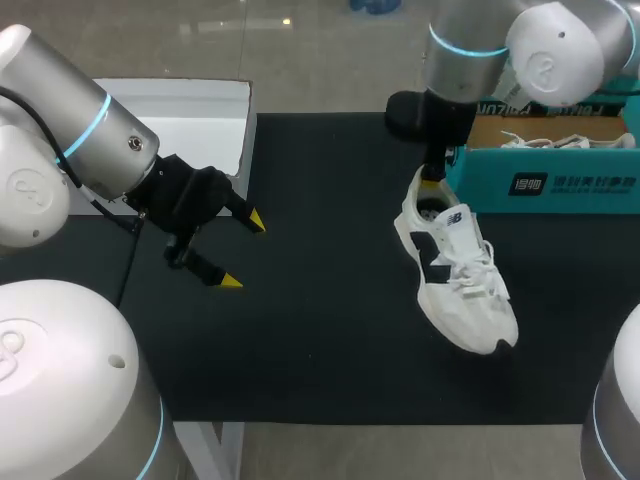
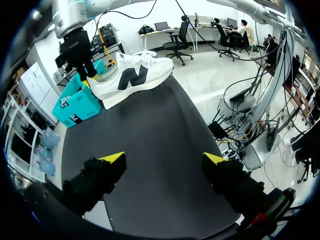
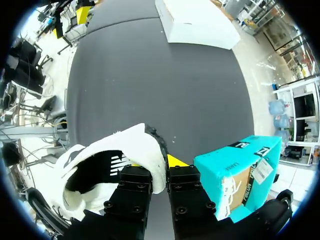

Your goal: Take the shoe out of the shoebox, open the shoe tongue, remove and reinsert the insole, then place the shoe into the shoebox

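A white sneaker with a dark side logo hangs above the black mat, heel toward the teal shoebox. My right gripper holds the heel. In the right wrist view its fingers pinch the heel wall of the sneaker, one finger inside and one outside, with the right gripper shut on it beside the shoebox. A second white shoe lies in the box. My left gripper hangs open over the mat's left side, well apart from the sneaker, with nothing between the fingers of this gripper.
A white box lid lies at the back left of the table, behind my left arm. The black mat stretches between the two grippers.
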Controlling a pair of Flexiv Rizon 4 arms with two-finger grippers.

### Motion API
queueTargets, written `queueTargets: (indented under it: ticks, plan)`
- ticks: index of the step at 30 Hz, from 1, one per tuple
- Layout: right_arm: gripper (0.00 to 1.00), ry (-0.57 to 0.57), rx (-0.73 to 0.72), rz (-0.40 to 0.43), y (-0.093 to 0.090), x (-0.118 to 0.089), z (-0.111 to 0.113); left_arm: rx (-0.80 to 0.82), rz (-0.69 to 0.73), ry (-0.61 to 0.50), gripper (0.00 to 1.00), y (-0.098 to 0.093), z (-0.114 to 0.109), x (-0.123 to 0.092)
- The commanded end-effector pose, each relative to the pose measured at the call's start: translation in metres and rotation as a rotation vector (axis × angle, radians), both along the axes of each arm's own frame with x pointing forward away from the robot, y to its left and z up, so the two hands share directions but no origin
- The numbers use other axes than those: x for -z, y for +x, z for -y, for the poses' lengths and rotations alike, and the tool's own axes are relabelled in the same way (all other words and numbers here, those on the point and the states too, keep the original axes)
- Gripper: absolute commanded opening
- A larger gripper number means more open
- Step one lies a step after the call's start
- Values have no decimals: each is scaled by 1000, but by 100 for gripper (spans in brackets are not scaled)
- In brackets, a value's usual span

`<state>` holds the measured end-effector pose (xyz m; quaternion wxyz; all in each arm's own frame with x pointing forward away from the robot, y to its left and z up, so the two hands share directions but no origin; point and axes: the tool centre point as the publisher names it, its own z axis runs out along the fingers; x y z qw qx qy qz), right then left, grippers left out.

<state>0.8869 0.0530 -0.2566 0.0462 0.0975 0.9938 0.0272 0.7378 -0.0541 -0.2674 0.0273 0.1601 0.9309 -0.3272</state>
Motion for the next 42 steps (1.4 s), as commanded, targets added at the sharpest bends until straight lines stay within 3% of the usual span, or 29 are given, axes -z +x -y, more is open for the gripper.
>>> queueTargets:
  ticks: [1,5,10,31,34,42]
  plan:
    - [0,0,7,51,-14,-95,24,0,0,4,100,0,1,1]
    - [0,-11,10,78,-16,-122,30,0,0,4,100,0,1,1]
    - [0,-13,32,90,-20,-135,29,0,0,4,100,0,1,1]
    - [0,-13,32,90,-20,-135,29,0,0,4,100,0,1,1]
    - [0,142,49,100,-3,-140,57,0,0,4,100,0,1,1]
    - [0,155,89,92,61,-140,139,0,0,4,100,0,1,1]
